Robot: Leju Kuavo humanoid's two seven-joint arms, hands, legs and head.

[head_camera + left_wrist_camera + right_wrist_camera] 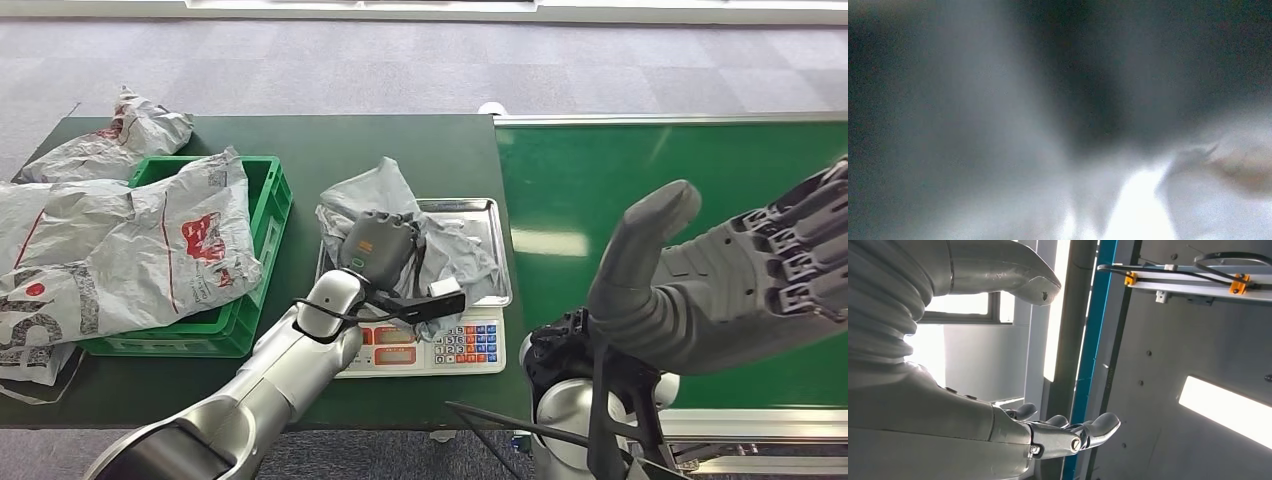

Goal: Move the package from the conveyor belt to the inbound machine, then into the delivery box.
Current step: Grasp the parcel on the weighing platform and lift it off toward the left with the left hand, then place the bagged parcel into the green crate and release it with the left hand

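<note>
On the scale tray (495, 250) at the table's front edge, left hand (378, 243) grasps the grey package (455, 255); right hand (720, 280) hovers released, fingers spread.

Blurred grey and white package (1198, 200) surface close up

Arms are shiny silver tubes. The left hand (378, 243) has a grey ribbed back and black cable looped at its wrist; the right hand (725, 280) has a fat grey thumb, darker fingers (805, 245) with small screws.
</note>
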